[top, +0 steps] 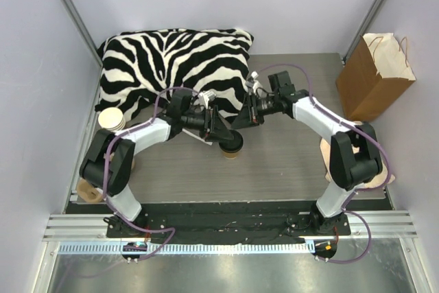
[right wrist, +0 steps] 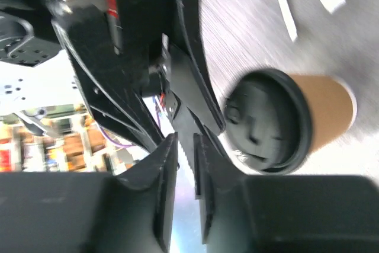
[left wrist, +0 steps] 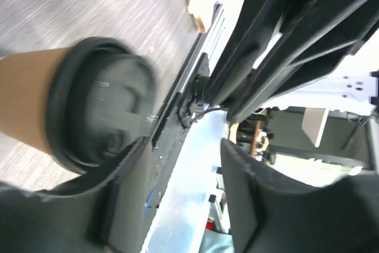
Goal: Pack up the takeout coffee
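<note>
The coffee (top: 232, 143) is seen upright on the table (top: 288, 162), just in front of the pillow (top: 175, 66). The left gripper (left wrist: 186, 146) is spread wide, with the coffee just beside one finger; contact cannot be told. The right gripper (right wrist: 185, 146) is nearly pressed together, empty, near the coffee.

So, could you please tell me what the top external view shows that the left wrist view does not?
Only the top external view shows the zebra pillow, the brown paper bag and the stack of lidless cups. Only the left wrist view shows the takeout coffee close up, with its lidded top facing the camera. Both views show the coffee and the grey wood-grain table.
</note>
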Action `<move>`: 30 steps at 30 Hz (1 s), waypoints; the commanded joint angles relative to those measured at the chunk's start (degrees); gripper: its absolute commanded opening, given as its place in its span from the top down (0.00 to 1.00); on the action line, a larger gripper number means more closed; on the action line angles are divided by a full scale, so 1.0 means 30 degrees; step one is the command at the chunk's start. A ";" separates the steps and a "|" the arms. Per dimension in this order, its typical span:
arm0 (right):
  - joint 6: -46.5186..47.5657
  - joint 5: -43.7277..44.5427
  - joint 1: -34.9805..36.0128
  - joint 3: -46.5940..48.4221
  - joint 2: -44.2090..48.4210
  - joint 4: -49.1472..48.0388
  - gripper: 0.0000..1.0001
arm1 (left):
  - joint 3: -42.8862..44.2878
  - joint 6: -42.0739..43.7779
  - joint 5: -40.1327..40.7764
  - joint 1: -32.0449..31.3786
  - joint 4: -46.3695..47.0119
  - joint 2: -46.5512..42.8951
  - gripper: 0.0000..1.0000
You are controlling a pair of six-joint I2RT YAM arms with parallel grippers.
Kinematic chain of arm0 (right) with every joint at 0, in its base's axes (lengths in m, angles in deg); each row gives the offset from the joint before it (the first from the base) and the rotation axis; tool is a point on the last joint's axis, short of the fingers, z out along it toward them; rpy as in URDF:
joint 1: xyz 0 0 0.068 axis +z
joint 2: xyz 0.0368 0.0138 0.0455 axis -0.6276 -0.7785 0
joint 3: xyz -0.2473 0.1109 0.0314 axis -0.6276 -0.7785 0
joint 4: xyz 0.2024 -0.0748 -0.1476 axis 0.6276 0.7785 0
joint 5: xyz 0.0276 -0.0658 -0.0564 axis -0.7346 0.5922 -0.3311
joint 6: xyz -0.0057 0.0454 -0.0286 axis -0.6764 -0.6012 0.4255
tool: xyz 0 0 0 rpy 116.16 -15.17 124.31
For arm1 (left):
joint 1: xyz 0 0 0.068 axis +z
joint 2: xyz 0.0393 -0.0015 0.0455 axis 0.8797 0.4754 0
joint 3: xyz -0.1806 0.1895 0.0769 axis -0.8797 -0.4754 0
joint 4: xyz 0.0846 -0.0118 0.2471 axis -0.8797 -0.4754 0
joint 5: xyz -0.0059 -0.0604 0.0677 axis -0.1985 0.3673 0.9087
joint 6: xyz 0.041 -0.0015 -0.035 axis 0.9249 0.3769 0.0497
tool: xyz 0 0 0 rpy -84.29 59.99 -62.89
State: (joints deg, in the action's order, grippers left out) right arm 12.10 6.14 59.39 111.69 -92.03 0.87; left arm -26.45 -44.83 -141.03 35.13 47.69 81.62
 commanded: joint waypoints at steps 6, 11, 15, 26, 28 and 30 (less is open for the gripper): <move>0.5556 0.3248 0.0018 0.3090 0.3277 0.5535 0.34 | 0.2619 0.6115 0.2235 0.0564 -0.7426 -0.4815 0.21; 0.9009 0.6768 -0.0829 0.4640 0.4332 0.7678 0.19 | 0.3702 0.9137 0.4486 0.0887 -1.1410 -0.6075 0.06; 1.1035 0.8704 -0.2059 0.5640 0.3925 1.0632 0.17 | 0.4378 1.1660 0.6216 0.0975 -1.4137 -0.6632 0.03; 1.2650 1.1079 -0.3673 0.2949 0.5622 1.2134 0.16 | 0.3825 1.8078 1.0117 0.0713 -1.6427 -0.7278 0.03; 1.2505 1.1139 -0.3703 0.2654 0.5769 1.2106 0.16 | 0.3327 1.8313 1.0585 -0.0164 -1.5754 -0.7278 0.07; 1.2329 1.0557 -0.3674 0.2244 0.5827 1.1873 0.16 | 0.2799 1.8081 1.1814 -0.0925 -1.4472 -0.7133 0.10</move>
State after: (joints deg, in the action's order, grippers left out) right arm 48.25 37.61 48.24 119.78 -76.95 36.63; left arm -15.52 5.68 -111.56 36.25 -0.22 61.76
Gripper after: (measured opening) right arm 0.839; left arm 0.926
